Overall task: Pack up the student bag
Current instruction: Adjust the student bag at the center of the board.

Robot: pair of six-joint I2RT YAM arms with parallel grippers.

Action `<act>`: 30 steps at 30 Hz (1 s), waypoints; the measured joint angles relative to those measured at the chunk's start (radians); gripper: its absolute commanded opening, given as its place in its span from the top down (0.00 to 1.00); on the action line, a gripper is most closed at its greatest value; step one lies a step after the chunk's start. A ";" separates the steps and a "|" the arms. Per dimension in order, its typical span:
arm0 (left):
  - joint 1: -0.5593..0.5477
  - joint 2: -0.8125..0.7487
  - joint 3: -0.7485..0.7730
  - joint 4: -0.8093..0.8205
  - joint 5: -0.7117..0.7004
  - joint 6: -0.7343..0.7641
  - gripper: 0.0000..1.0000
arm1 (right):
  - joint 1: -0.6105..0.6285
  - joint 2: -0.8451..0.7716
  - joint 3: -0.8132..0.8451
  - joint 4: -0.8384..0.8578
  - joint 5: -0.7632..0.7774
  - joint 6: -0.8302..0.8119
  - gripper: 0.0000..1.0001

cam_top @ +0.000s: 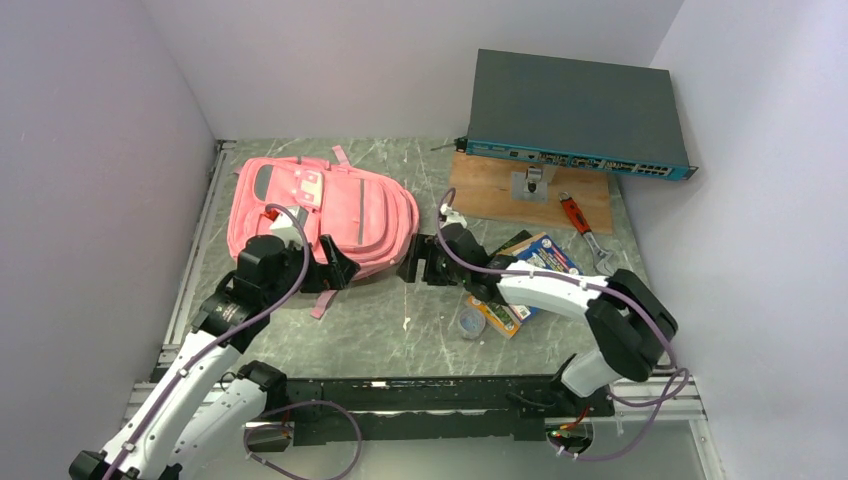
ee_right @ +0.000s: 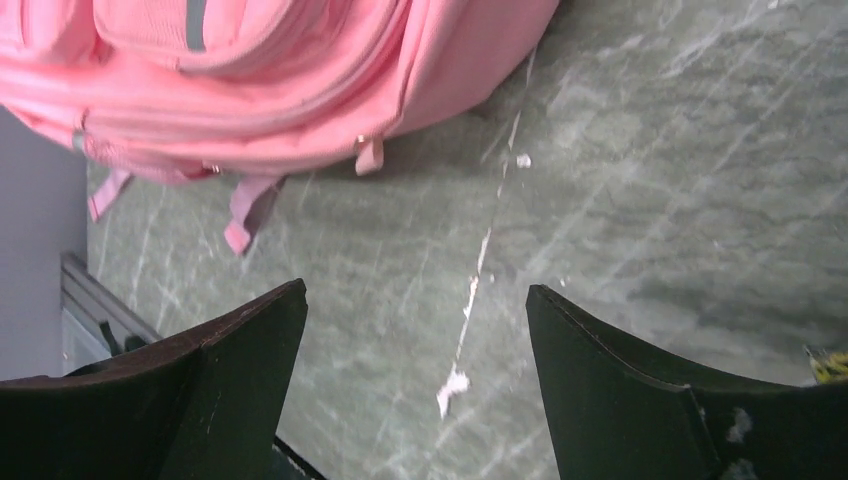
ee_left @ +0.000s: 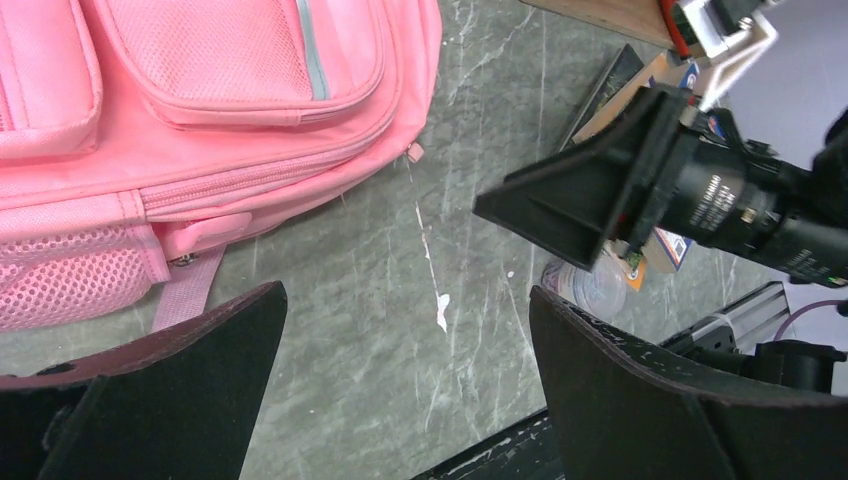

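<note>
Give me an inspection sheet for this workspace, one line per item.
Surface: grey marbled table with a few white scuffs.
Job's things: pink backpack lying flat at the far left; the visible zips look shut.
Clutter: colourful booklets and a clear round lid by the right arm; red-handled wrench, wooden board and grey network box at the far right.
Grippers: left pincer open and empty, beside the backpack's near edge; right pincer open and empty, over bare table.
Cables: purple cables run along both arms.
Surroundings: plain pale walls on three sides.
</note>
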 measured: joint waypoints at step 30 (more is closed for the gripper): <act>0.008 0.163 0.031 -0.130 -0.128 -0.085 0.04 | 0.012 0.364 0.115 0.390 0.099 0.005 1.00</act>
